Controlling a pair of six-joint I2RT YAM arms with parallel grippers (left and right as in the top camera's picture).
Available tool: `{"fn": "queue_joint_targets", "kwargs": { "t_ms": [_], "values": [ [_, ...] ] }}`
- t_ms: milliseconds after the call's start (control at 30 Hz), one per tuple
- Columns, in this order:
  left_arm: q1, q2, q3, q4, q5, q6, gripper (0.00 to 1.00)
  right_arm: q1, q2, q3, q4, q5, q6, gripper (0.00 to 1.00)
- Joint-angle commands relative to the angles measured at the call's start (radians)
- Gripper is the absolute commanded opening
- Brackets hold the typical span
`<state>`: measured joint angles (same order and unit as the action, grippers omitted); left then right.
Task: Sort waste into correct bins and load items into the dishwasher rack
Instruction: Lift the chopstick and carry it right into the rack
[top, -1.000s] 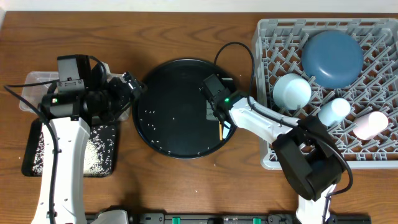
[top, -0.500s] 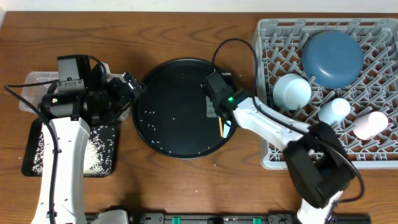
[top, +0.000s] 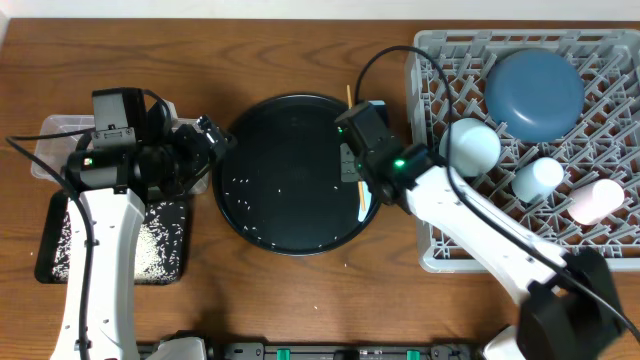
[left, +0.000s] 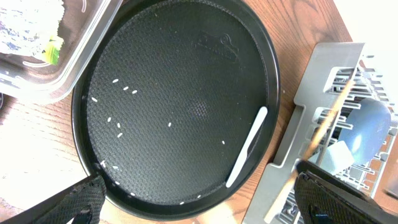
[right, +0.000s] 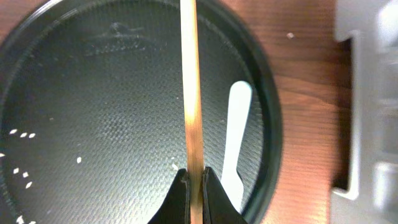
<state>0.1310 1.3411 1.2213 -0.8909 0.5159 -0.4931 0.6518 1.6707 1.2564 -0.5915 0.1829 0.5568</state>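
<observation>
My right gripper (top: 352, 160) (right: 194, 173) is shut on the thin wooden chopstick (right: 189, 81) and holds it above the right side of the round black tray (top: 290, 110). The chopstick also shows in the overhead view (top: 359, 205) and the left wrist view (left: 328, 115). The white knife (right: 233, 137) (left: 247, 146) lies on the tray near its right rim. Loose rice grains (top: 240, 185) are scattered on the tray. My left gripper (top: 215, 140) (left: 205, 208) is open and empty at the tray's left rim. The grey dishwasher rack (top: 600, 250) holds the dark-blue plate (top: 535, 90), pale-blue bowl (top: 470, 145), light-blue cup (top: 538, 178) and pink cup (top: 595, 198).
The clear tub (top: 50, 135) (left: 74, 56) at far left holds crumpled foil and tissue and a yellow wrapper (left: 53, 50). The shallow black tray (top: 60, 240) in front of it holds rice. The right arm's cable arcs over the tray's far edge.
My right gripper has risen with the chopstick above the tray's right side. The left arm has not moved.
</observation>
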Motion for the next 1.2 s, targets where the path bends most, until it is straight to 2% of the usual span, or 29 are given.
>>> {"fn": "queue_joint_targets", "kwargs": {
  "t_ms": [0,233,500,733,933,1167],
  "values": [
    [0.004,0.005,0.006,-0.002,-0.009,0.01,0.98,-0.033,-0.088,0.004,-0.045,0.038,-0.026,0.01],
    [0.004,0.005,0.006,-0.002,-0.009,0.01,0.98,-0.116,-0.176,0.004,-0.191,0.038,-0.032,0.01],
    [0.004,0.005,0.006,-0.002,-0.009,0.01,0.98,-0.23,-0.185,0.004,-0.304,0.038,-0.039,0.01],
    [0.004,0.005,0.006,-0.002,-0.009,0.01,0.98,-0.29,-0.184,0.003,-0.349,0.037,-0.074,0.01],
    [0.004,0.005,0.006,-0.002,-0.009,0.01,0.98,-0.3,-0.184,-0.001,-0.352,0.027,-0.155,0.01],
    [0.004,0.005,0.006,-0.002,-0.009,0.01,0.98,-0.328,-0.172,-0.05,-0.327,0.024,-0.183,0.01]
  ]
}}
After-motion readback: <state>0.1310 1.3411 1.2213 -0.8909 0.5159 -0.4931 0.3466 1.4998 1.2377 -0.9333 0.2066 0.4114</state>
